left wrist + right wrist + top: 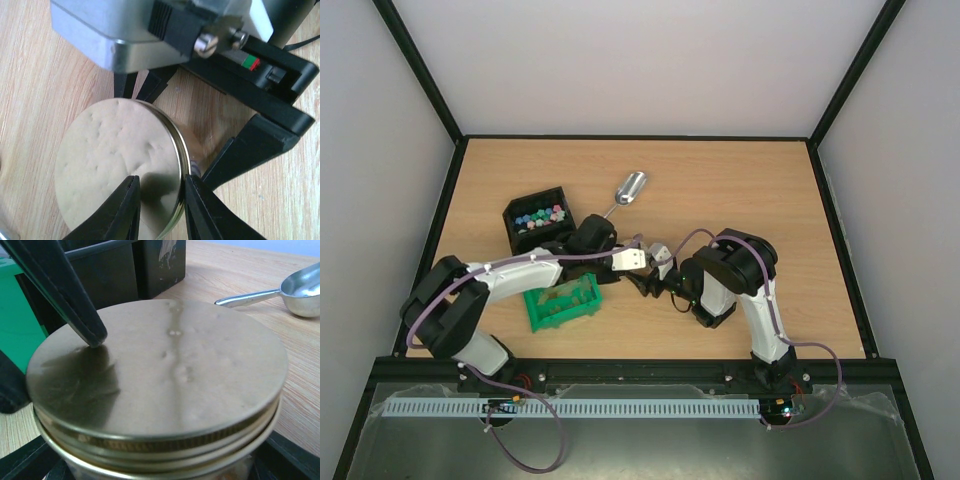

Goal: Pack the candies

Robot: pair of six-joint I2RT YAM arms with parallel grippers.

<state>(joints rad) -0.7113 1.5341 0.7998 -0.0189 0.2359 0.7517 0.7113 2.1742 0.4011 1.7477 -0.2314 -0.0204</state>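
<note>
Our right hand (158,466) clasps the glass jar (195,150) around its body, standing on the desk (750,190). Our left hand (161,182) pinches the rim of the gold lid (165,370) on that jar, one finger on top and the other at its edge. The candies (542,214) lie apart from the jar: coloured ones in the black bin (518,236), golden ones in the green bin (546,320) beside it. A metal scoop (630,187) rests behind.
</note>
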